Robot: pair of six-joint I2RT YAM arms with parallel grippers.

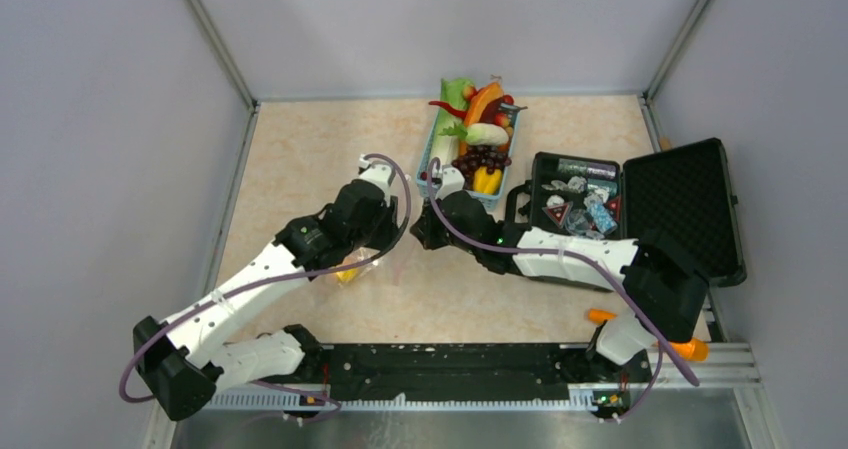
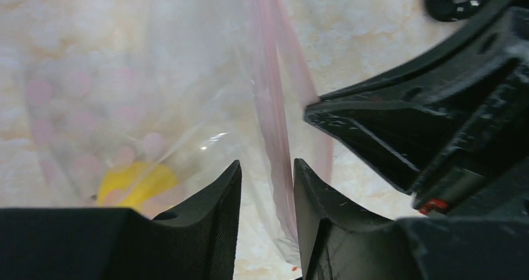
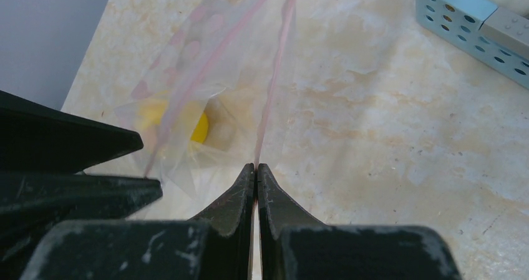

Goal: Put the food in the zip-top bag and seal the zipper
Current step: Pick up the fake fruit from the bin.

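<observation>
Even, diffuse overhead light fills the top view, casting only faint, soft shadows on the beige table. In the left wrist view the zip-top bag and its zipper are blurred at close range, with one small white glint; the right wrist view shows the table's marbling crisply.
</observation>
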